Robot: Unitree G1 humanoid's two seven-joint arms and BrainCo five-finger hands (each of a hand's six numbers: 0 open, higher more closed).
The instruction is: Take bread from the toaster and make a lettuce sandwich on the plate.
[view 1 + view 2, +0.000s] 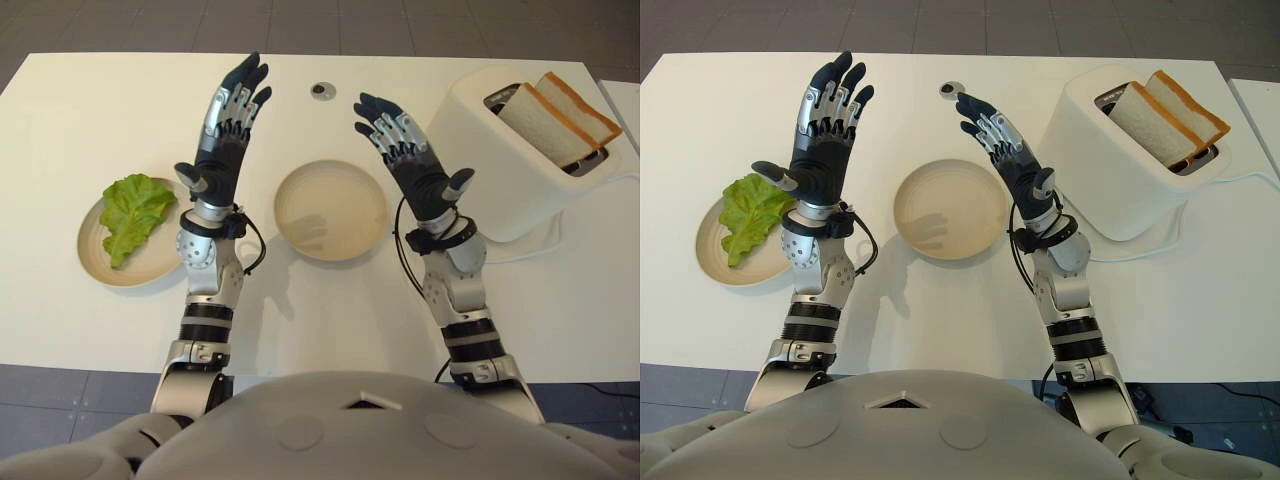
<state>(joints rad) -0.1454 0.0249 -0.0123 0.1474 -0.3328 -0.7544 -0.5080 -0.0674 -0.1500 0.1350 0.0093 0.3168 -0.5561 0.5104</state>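
Left hand [225, 140]: fingers [240, 90] straight and spread apart, pointing away from us, thumb out to the left. They hold nothing and touch nothing. The hand is raised over the bench [100, 110], between the two plates as we look down.

Right hand [412, 165]: fingers [385, 125] stretched out and slightly fanned, angled forward and a little to the left, thumb out toward the toaster [500, 175]. They are bare too, and not in contact with anything. We see this hand between the empty plate [340, 215] and the toaster.

Bread [545, 125]: two slices stand side by side in the toaster's top slots, leaning, with their upper halves well clear of the slots. The crumb is pale and the crust brown. They sit to the right of the right hand's fingers and apart from them.

The toaster is white and rounded, at the far right of the bench.

The empty plate is round and beige, at centre between the two wrists and just nearer us than the fingertips.

Lettuce [130, 215]: one green leaf lies flat on a side plate [95, 255], left of the left wrist and apart from it.

A small dark round fitting [322, 91] is set in the bench beyond the empty plate, between the two sets of fingertips.
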